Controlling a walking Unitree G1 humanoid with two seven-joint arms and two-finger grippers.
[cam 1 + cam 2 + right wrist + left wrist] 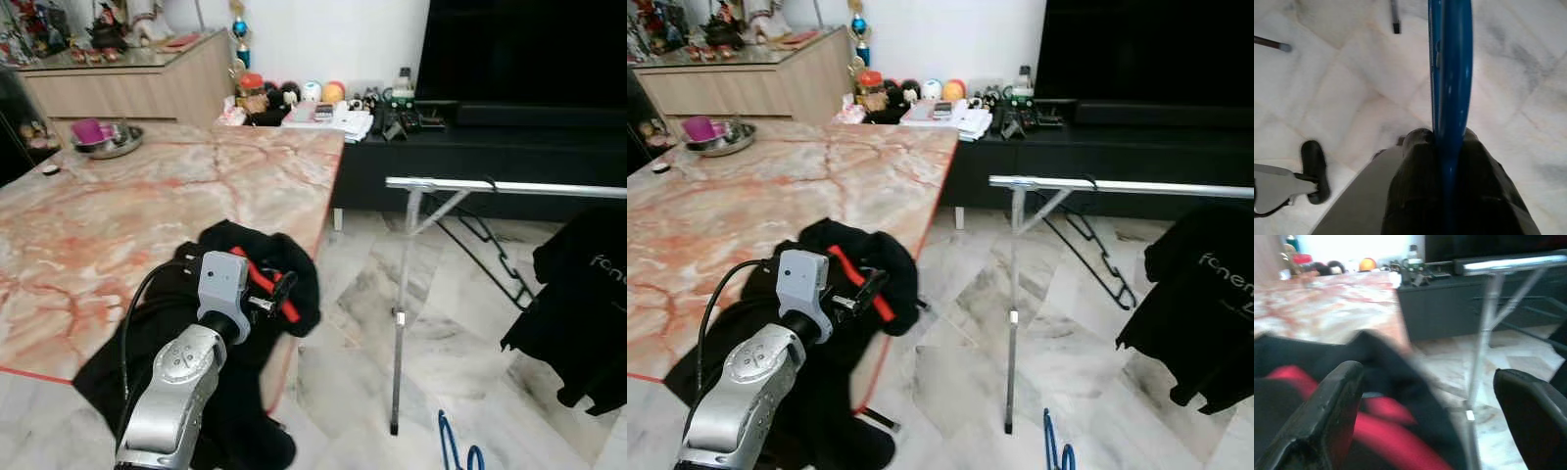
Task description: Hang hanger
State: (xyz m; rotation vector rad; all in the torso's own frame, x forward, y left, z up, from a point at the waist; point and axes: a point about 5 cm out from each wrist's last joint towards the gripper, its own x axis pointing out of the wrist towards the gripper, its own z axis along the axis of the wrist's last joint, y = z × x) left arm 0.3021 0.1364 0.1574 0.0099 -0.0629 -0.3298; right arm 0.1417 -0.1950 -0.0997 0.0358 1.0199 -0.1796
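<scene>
Left gripper (286,290) nearest, fingers spread wide over black garment (257,257) with red hanger (263,279) on marble table (147,206), moving past it. Right gripper (1444,147) clamped on blue hanger (1449,73), well above floor at 5 o'clock. Rack rail (509,186) at 3 o'clock awaits hanging.

The table (147,196) is the landmark. On its near corner lies a garment (255,264). To the right of the table stands the rack (411,294), a bowl (108,140) at the table's far left.
</scene>
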